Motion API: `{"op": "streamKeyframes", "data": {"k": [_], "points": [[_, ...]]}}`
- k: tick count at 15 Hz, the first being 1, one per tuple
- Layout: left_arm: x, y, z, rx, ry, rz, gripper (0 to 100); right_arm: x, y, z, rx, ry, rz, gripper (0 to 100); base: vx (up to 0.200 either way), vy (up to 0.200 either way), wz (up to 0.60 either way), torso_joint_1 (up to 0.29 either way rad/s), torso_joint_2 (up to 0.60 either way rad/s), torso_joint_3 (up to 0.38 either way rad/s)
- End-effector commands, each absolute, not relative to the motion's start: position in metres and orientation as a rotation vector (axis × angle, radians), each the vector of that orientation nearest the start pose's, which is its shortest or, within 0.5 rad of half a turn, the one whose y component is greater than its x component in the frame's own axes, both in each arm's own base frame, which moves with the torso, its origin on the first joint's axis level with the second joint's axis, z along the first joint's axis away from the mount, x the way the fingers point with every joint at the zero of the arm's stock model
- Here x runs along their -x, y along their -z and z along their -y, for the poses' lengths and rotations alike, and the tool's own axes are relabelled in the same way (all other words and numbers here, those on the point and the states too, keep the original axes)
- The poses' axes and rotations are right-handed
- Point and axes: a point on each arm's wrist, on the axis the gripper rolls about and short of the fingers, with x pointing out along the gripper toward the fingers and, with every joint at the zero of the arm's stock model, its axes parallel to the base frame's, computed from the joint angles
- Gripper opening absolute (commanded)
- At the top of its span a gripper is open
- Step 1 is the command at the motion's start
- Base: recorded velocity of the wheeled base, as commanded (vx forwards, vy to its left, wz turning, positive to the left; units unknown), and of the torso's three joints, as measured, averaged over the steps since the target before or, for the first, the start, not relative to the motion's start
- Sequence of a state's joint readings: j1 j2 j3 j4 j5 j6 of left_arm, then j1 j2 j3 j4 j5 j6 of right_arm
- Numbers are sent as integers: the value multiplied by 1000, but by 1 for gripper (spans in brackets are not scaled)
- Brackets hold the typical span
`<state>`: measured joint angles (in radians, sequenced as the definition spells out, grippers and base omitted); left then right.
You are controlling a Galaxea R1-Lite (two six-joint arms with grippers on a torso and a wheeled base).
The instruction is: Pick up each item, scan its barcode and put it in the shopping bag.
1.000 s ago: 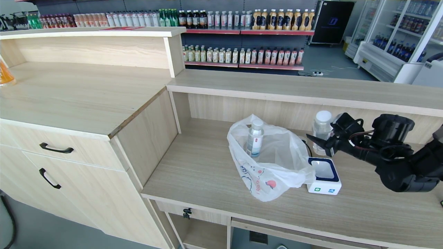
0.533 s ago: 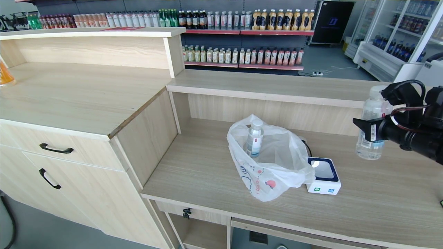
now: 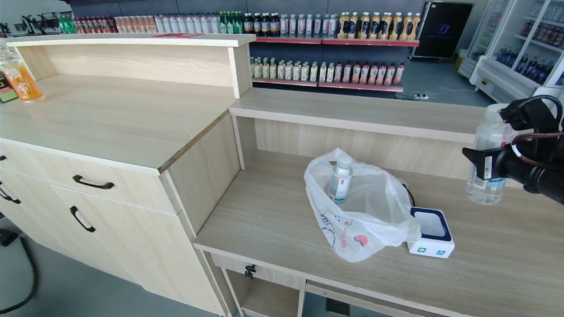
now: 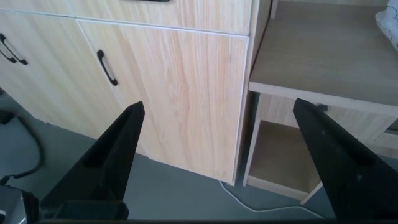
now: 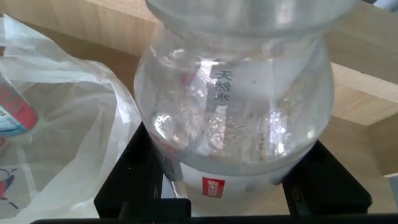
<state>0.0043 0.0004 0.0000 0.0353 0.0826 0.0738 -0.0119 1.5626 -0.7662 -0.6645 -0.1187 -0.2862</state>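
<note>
Left claw (image 4: pixel 216 107) hangs wide open down by the cabinet doors (image 4: pixel 174 93), idle. On the lower worktop (image 3: pixel 264 211) the shopping bag (image 3: pixel 365 215) sits about mid-way, mouth open, with one bottle (image 3: pixel 340 180) standing inside. The scanner (image 3: pixel 431 232) touches the bag's right side, near the front edge. Further right, the right claw (image 3: pixel 487 166) is clamped round a clear water bottle (image 3: pixel 488 132), upright, looks lifted above the back right part. I reckon bagging's the step now: swing it left over the bag's open mouth, lower it in and let go. Light wood all round, an orange drink (image 3: pixel 20 75) at the raised counter's far left, drink shelves (image 3: pixel 326 70) behind, fridges (image 3: pixel 524 48) on the right.
</note>
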Motion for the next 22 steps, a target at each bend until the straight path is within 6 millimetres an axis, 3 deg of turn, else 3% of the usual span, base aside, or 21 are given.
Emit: {"op": "streamKeyframes", "data": {"k": [1, 4, 10, 22], "points": [[23, -72, -2, -75, -86, -38, 100, -281, -211, 3, 287, 102, -139, 0, 0, 0, 600, 7, -2, 2], [23, -72, -2, -75, -86, -38, 100, -298, -195, -1, 277, 89, -124, 0, 0, 0, 200, 4, 1, 1], [23, -72, -2, -75, -86, -38, 100, -344, -141, -2, 163, 93, -132, 0, 0, 0, 0, 0, 0, 0], [23, -72, -2, -75, -86, -38, 100, -393, -78, -13, 85, -14, -76, 0, 0, 0, 0, 0, 0, 0]]}}
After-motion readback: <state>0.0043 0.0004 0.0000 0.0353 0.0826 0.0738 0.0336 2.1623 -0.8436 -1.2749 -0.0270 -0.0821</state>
